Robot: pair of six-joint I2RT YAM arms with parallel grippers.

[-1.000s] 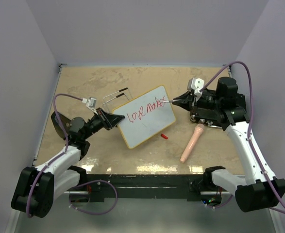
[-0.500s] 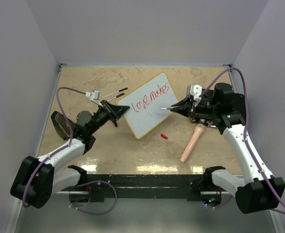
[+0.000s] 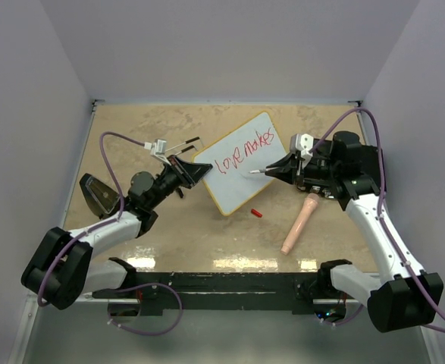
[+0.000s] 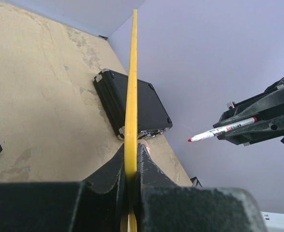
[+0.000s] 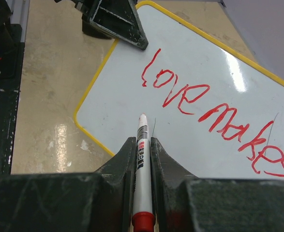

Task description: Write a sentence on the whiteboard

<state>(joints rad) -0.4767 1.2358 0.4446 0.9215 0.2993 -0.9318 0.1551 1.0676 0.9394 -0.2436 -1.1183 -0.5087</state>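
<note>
While the left end effector (image 3: pixel 196 173) is clamped tight on the lower left edge of the whiteboard (image 3: pixel 246 165), the board sits in the upper middle of the overhead frame, skewed, its right corner pointing up toward the back wall. From the left wrist it shows edge-on, a thin yellow rim (image 4: pixel 131 87) pinched between the black fingers (image 4: pixel 113 169), with a black rectangular case (image 4: pixel 138 107) lying on the tan worktop (image 4: pixel 40 87) behind it. Across the white face runs the sentence (image 5: pixel 207 110) so far, red handwriting in a single slanted line: "love makes". On the other side, the right end effector (image 3: pixel 274 168) is closed on a white marker (image 5: pixel 142 133) with a red tail end, and its tip points at bare board just below the word "love". In the left wrist view that red tip stands off from the board's plane, not touching. Lower right of the board, a small red cap (image 3: pixel 257 213) lies on the worktop, and near it a long peach-coloured handle-like object (image 3: pixel 300 222), both apart from the board.
</note>
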